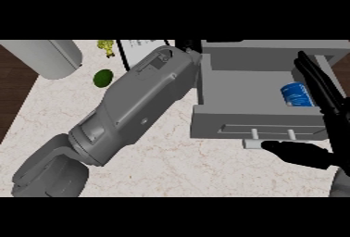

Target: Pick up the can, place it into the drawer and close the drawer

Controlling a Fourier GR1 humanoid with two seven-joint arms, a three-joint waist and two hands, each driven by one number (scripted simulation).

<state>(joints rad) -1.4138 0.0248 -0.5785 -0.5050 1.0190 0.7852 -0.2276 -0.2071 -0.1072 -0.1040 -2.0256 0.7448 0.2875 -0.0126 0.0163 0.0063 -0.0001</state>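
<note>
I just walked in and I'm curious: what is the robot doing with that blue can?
The blue can sits inside the open grey drawer, so that part is done. The right robot hand is beside the can with straight fingers, and its thumb is down by the drawer's front. The left robot hand is up by the drawer's back corner, mostly hidden. The drawer is not yet closed.

Cream marbled counter [184,171]; dark wood-grain surface [10,92] beyond its left edge.
</note>
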